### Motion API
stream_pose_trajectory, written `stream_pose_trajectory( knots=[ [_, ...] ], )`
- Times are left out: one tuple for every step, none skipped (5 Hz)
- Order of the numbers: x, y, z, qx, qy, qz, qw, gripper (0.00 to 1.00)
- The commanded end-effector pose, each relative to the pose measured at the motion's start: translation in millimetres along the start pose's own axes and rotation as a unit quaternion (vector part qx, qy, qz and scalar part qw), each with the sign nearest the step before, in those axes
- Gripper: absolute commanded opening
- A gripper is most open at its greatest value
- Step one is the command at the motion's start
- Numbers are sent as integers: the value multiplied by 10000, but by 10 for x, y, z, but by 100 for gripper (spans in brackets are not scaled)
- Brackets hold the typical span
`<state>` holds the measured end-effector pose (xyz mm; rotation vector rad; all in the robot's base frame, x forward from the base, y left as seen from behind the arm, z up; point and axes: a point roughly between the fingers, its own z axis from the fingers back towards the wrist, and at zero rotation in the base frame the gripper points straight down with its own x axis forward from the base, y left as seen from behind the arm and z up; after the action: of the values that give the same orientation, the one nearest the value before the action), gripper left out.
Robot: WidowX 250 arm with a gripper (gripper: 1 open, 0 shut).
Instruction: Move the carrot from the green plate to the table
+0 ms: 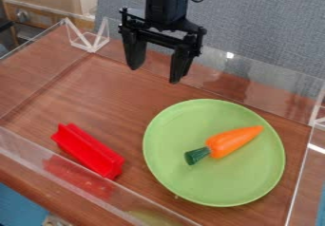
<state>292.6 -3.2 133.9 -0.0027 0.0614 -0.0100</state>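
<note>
The orange carrot (229, 141) with its dark green stub lies on the light-green plate (216, 178) at the front right of the wood-grain table (114, 92), thin end pointing to the upper right. My black gripper (159, 66) hangs open above the table behind the plate, fingers pointing down, well apart from the carrot and holding nothing.
A red rectangular block (86, 150) lies at the front left. Low clear acrylic walls (38, 152) border the tabletop. White triangular brackets (86, 32) stand behind the back wall.
</note>
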Motion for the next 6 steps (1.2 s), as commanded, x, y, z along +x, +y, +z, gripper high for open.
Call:
stream_pose_trajectory(
  knots=[
    [24, -148, -90, -10, 119, -515, 9986, 100],
    [85, -339, -216, -42, 198, -1070, 9941, 100],
    [151, -661, -361, -81, 207, -1672, 9857, 100],
    [165, -945, -470, -92, 228, -2024, 9790, 100],
    [167, -1119, -594, -92, 273, -2220, 9746, 100],
    [160, -1156, -738, -121, 361, -2256, 9735, 100]
  ],
)
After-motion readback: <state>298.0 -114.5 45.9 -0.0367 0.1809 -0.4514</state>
